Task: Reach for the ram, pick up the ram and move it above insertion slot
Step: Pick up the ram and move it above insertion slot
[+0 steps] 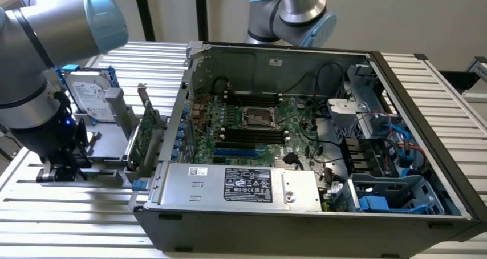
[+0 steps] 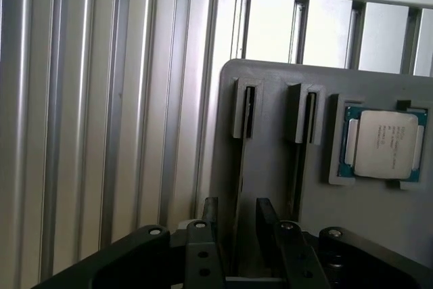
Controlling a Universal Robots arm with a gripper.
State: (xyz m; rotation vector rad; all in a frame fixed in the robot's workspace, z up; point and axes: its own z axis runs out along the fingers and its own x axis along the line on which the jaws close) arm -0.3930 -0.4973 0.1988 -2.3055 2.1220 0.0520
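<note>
Grey plastic makes up the flat holder (image 2: 270, 167) that is laid on the silver ribbed metal tabletop (image 2: 101, 99). Two narrow slots are cut into it side by side. A thin dark edge is seen standing in one slot. It is taken to be the long, thin circuit-board ram stick (image 2: 248, 109), seen from its edge. The black claw (image 2: 237, 206) is hung right over the line of that same slot. Its two fingers are held apart, one on each side of the line, and nothing is gripped between them. A silver square chip (image 2: 382, 141) is set in the holder beside the other slot.

In the exterior view, the claw is found at 9 o'clock from the big open grey computer case (image 1: 304, 225), low over the holder. A silver hard drive with blue rails (image 1: 90, 102) is stood at 12 o'clock from the claw. A tall green card (image 1: 148, 128) is stood at 2 o'clock from it.
</note>
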